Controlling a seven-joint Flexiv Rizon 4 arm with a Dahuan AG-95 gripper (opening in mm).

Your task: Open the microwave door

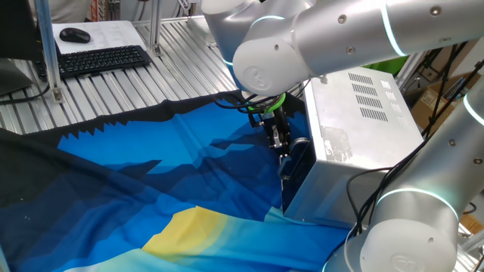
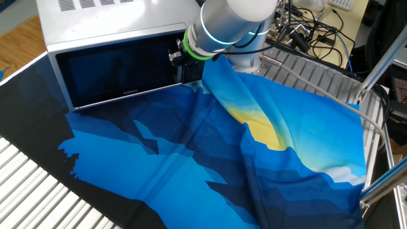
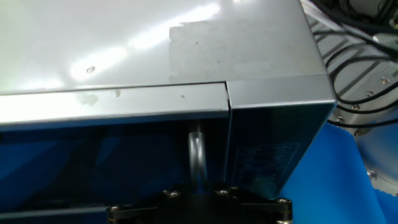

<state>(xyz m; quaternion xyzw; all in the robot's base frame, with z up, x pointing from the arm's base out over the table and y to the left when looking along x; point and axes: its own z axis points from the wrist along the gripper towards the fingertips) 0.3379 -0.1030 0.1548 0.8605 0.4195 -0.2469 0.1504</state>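
Observation:
The microwave (image 1: 367,113) is a silver box with vent slots, standing on a blue cloth. It also shows in the other fixed view (image 2: 108,22). Its door (image 2: 114,73), dark glass in a silver frame, looks closed and flush with the casing. In the hand view the door (image 3: 93,168) fills the lower left, and its curved silver handle (image 3: 197,155) runs down into the gripper's black body. My gripper (image 1: 279,142) is right at the handle on the door's front, also seen in the other fixed view (image 2: 177,60). The fingertips are hidden, so I cannot see their grip.
A blue cloth with a yellow patch (image 2: 210,159) covers the table. A keyboard (image 1: 102,59) and a mouse (image 1: 75,35) lie at the far side. Cables (image 2: 311,35) and an aluminium frame post (image 2: 381,63) stand beside the microwave. The robot arm (image 1: 340,38) reaches over the microwave.

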